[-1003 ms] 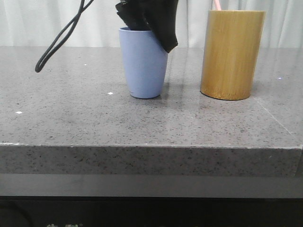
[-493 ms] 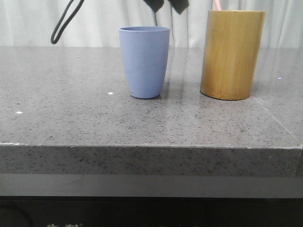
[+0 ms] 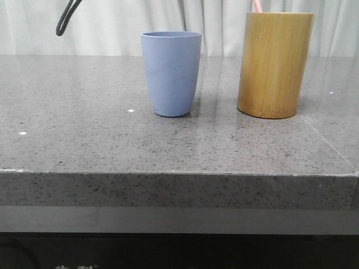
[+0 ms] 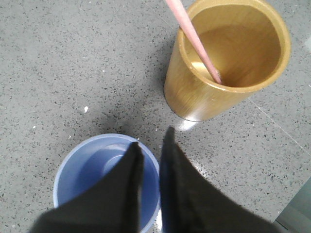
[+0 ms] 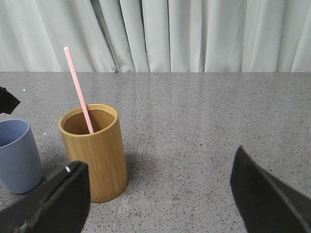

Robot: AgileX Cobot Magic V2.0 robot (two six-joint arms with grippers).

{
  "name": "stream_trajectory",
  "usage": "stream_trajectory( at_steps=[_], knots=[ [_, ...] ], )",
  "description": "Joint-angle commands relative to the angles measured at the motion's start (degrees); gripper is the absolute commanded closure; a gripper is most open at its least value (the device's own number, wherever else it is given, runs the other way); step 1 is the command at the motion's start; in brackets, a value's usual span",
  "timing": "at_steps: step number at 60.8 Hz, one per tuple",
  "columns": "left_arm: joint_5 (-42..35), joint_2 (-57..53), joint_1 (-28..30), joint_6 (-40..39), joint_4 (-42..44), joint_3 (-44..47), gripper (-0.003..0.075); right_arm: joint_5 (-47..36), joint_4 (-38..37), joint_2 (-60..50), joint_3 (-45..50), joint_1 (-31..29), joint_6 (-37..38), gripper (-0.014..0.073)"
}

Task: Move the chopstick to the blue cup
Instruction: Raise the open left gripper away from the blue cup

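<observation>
The left gripper (image 4: 149, 148) hangs above the smooth periwinkle-blue cup (image 4: 80, 170), its two black fingers nearly together with only a thin slit between them and nothing visibly held. The inside of the blue cup looks empty where the left wrist view shows it, though the fingers hide part of it. Beside the cup, close but apart from it, stands the taller yellow-brown bamboo cylinder (image 4: 218, 92), and a single thin pale pink chopstick (image 4: 194, 39) leans inside it, its upper end rising past the rim.

The right gripper (image 5: 158, 194) sits low and well off to the side, its fingers spread wide and empty, facing the bamboo holder across the speckled grey stone table (image 3: 84, 140).

As a judgement, the transfer is not finished: at least one chopstick rests in the bamboo holder, and it has yet to be gripped, lifted clear and lowered into the blue cup.
</observation>
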Motion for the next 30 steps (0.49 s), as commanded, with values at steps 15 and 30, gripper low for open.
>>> stream_trajectory(
  at_steps=[15, 30],
  knots=[
    [0.35, -9.74, 1.32, -0.73, 4.82, -0.16, 0.0739, -4.42, 0.26, 0.78, -1.94, -0.34, -0.4, -0.001],
    [0.35, -23.28, 11.44, -4.46, 7.95, 13.64, 0.0739, -4.42, 0.26, 0.78, -1.94, -0.34, -0.4, -0.001]
  ],
)
